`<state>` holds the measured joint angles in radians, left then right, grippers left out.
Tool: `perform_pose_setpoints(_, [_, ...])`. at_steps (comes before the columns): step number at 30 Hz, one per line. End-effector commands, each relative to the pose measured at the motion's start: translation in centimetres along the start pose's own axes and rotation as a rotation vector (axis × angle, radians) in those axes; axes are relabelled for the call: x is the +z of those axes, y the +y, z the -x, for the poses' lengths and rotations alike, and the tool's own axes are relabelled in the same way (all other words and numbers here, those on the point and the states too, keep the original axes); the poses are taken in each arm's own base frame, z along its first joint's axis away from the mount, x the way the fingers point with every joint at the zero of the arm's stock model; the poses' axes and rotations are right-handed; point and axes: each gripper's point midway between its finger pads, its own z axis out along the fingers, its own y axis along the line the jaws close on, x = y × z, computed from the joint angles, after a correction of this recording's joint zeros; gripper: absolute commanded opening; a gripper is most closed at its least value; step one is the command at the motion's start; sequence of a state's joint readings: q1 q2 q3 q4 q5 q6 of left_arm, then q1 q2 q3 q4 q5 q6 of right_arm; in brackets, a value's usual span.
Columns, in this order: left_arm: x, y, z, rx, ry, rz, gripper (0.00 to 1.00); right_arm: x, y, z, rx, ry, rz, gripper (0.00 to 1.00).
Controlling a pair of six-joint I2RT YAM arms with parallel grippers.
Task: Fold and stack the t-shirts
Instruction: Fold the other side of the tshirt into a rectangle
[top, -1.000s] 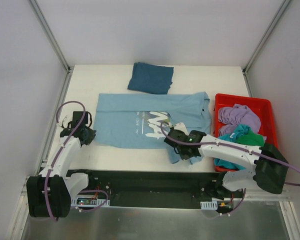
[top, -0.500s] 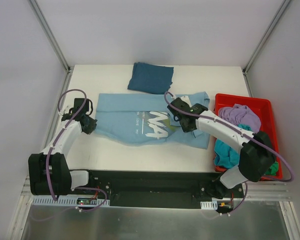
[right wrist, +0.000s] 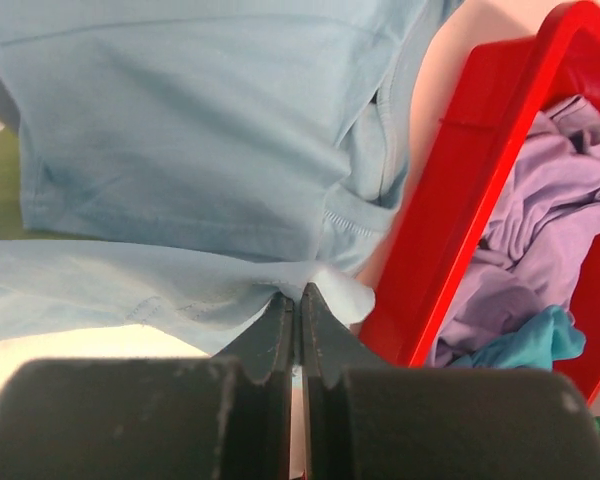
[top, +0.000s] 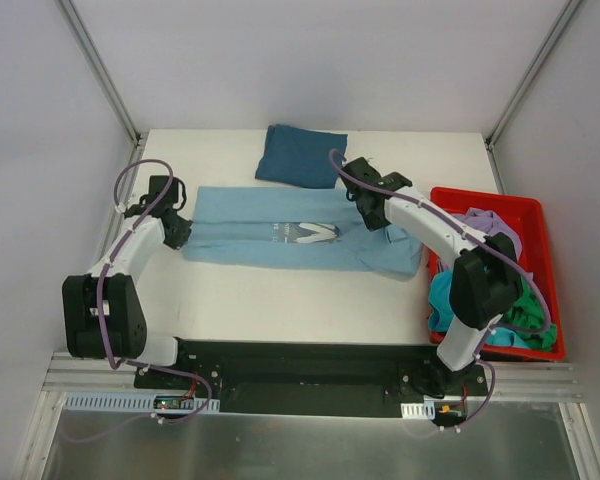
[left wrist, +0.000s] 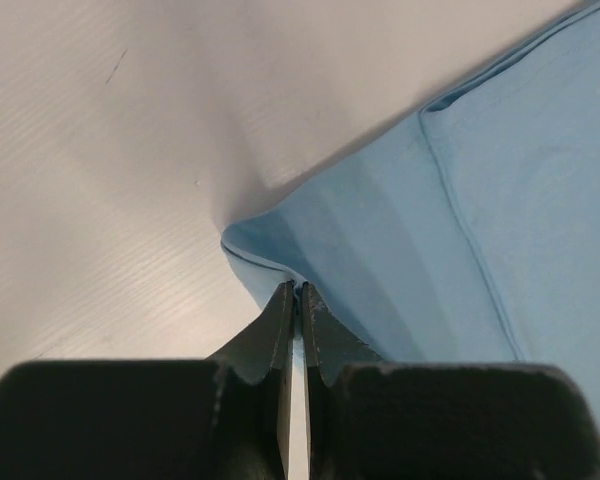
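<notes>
Where the light blue t-shirt (top: pixel 280 240) lies across the middle of the white table (top: pixel 230 300), folded into a long strip, a pincer pinches each end. The left gripper (top: pixel 176 232) is clamped tight on the shirt's edge at 9 o'clock. The right gripper (top: pixel 375 212) is clamped tight on the cloth at 2 o'clock. A folded dark blue t-shirt (top: pixel 302 155) sits at 12 o'clock, near the strip. The red bin (top: pixel 525 207) stands at 3 o'clock, just beside the shirt, and the right arm reaches over its near side. Only the right wrist view shows the lilac t-shirt (right wrist: pixel 540 250) and the turquoise t-shirt (right wrist: pixel 545 338) close up inside the bin. The left wrist view shows just the pinched corner and the table.
</notes>
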<state>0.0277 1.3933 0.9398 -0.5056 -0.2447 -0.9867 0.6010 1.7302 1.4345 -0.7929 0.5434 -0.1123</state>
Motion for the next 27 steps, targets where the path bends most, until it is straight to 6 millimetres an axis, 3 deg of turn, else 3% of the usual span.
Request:
perform_pose_setpoints(1, [0.1,-1.7,2.4,-0.022,-0.059,0.009,0.0,0.5,-1.7,2.4,-0.026,-0.019,-0.033,0.01])
perform_pose_setpoints(8, [1.2,-2.5,3.4,-0.018,-0.081,0.04,0.0,2.5,-2.5,4.1,-0.049,0.007,-0.048,0.04])
perform_pose_setpoints(13, [2.6,-2.9,3.1,0.007,-0.055,0.063,0.0,4.1,-3.0,6.1,-0.108,0.001,-0.084,0.04])
perform_pose_setpoints(18, [4.2,-3.3,2.7,0.042,-0.029,0.093,0.0,6.0,-2.3,7.9,-0.189,-0.002,-0.069,0.06])
perform_pose_setpoints(21, [4.7,-3.4,2.6,0.053,-0.017,0.1,0.0,6.9,-1.5,8.6,-0.222,-0.004,-0.038,0.14])
perform_pose_setpoints(22, [4.8,-3.4,2.5,0.056,-0.016,0.104,0.04,7.3,-1.2,9.1,-0.222,-0.01,-0.037,0.15])
perform_pose_setpoints(23, [4.7,-3.4,2.7,0.057,-0.021,0.106,0.15,7.6,-1.1,10.0,-0.213,-0.036,-0.038,0.18])
perform_pose_setpoints(25, [4.5,-3.4,3.4,0.063,-0.048,0.108,0.43,8.7,-0.4,11.7,-0.194,-0.075,-0.009,0.23])
perform_pose_setpoints(27, [3.8,-3.4,4.6,0.088,-0.082,0.123,0.79,9.5,0.2,13.6,-0.16,-0.107,0.021,0.39])
